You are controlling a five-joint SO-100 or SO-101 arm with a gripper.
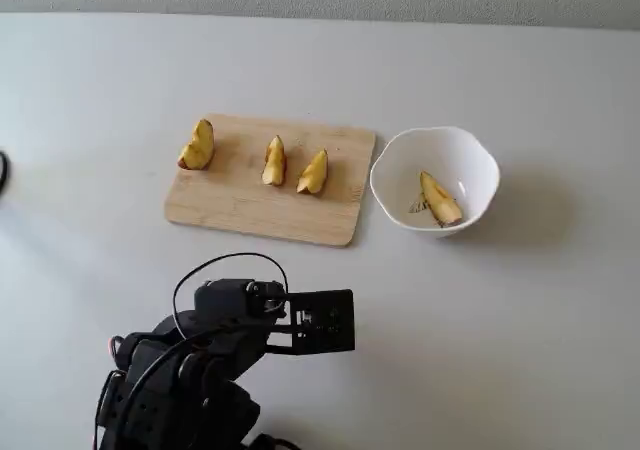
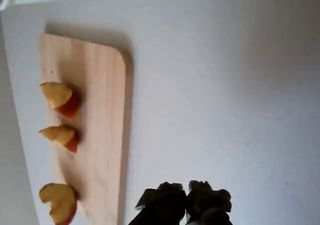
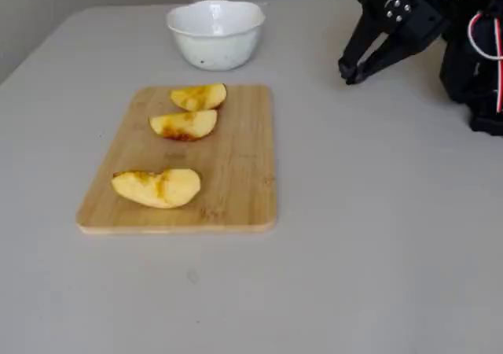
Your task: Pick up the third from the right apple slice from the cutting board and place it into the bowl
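Board (image 1: 262,195) mid-table w/ 3 slices; bowl (image 1: 434,178) just right of it in fixed view, already w/ one slice (image 1: 440,200) inside. Target slice (image 1: 197,146) = leftmost on board, far corner, long axis roughly toward-away from arm base. Gripper (image 3: 350,74) off board, well apart from slice, tips pressed together, empty. Bowl contents visible only in one fixed view; wrist view shows red skin (image 2: 68,107) on the slices.

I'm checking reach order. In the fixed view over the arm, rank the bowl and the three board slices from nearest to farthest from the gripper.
From the gripper:
1. Right slice, board's right part.
2. Middle slice, just left; close call with the bowl.
3. Bowl, right of the cutting board.
4. Left slice, far-left corner.
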